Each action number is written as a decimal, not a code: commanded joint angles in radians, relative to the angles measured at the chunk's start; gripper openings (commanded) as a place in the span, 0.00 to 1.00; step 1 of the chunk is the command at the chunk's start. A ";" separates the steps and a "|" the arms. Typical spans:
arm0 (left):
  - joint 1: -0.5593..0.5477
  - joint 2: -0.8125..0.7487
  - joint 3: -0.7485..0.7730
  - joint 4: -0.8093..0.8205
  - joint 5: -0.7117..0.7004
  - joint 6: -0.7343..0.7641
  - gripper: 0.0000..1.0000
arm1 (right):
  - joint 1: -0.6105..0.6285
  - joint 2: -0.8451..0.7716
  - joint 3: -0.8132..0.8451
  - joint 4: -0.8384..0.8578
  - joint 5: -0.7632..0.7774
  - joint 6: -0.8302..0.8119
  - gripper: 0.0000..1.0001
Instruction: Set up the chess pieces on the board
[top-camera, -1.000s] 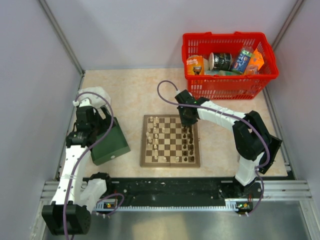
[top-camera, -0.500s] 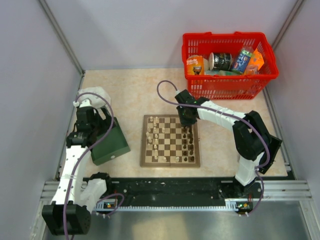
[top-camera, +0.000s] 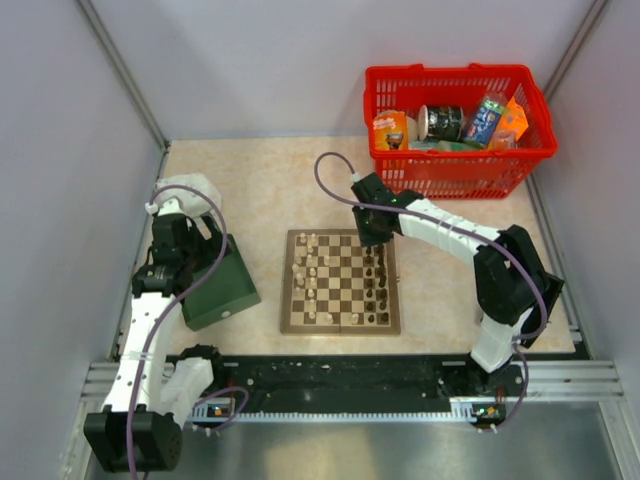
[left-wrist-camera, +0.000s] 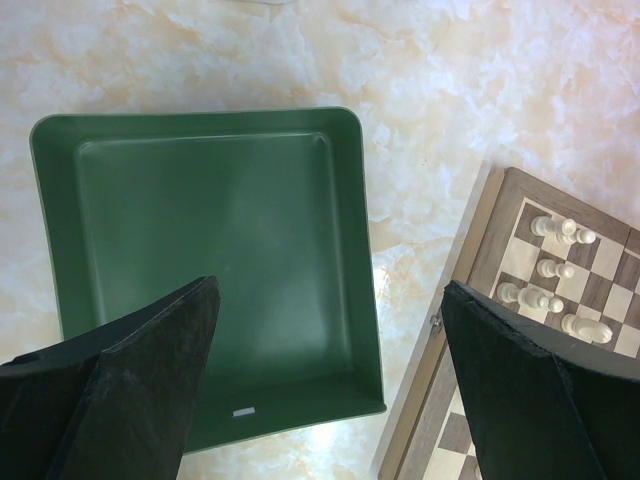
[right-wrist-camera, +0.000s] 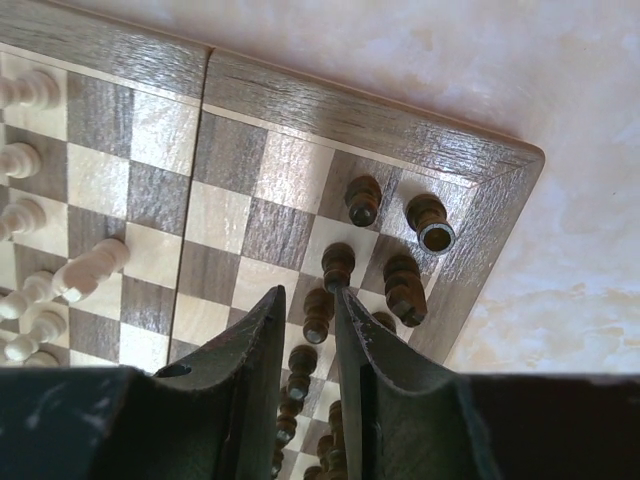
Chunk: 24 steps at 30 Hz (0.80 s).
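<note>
The board (top-camera: 286, 300) lies in the middle of the table. Cream-white chess pieces (top-camera: 312, 270) stand along its left side and dark brown chess pieces (top-camera: 378, 285) along its right side. My right gripper (top-camera: 370, 232) hovers over the board's far right corner. In the right wrist view its fingers (right-wrist-camera: 262, 330) stand a narrow gap apart with nothing between them, above a column of dark pieces (right-wrist-camera: 363, 200); cream pieces (right-wrist-camera: 95, 265) stand at the left. My left gripper (top-camera: 195, 262) is wide open and empty (left-wrist-camera: 330, 380) above the empty dark green box (left-wrist-camera: 200, 250).
A red basket (top-camera: 455, 155) with cans and packets stands at the back right. The green box (top-camera: 220, 290) lies left of the board. In the left wrist view the board's edge (left-wrist-camera: 490, 250) and cream pieces (left-wrist-camera: 555, 265) show at the right. Grey walls enclose the table.
My right gripper has drawn back a little from the board's right column toward the far corner. The left arm has not moved.
</note>
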<state>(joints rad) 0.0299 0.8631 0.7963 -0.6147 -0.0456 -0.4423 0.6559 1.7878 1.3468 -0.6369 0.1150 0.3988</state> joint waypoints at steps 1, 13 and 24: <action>-0.004 -0.006 0.004 0.013 -0.003 0.002 0.98 | -0.012 -0.083 0.049 0.002 -0.011 -0.009 0.28; -0.002 -0.006 0.006 0.018 -0.002 -0.001 0.98 | -0.009 -0.180 0.020 -0.021 -0.101 0.005 0.33; -0.004 -0.003 0.000 0.029 0.000 -0.001 0.98 | 0.191 -0.251 -0.044 -0.093 -0.087 0.060 0.38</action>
<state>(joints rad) 0.0299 0.8639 0.7963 -0.6144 -0.0452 -0.4427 0.7586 1.5810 1.3354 -0.6903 0.0242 0.4229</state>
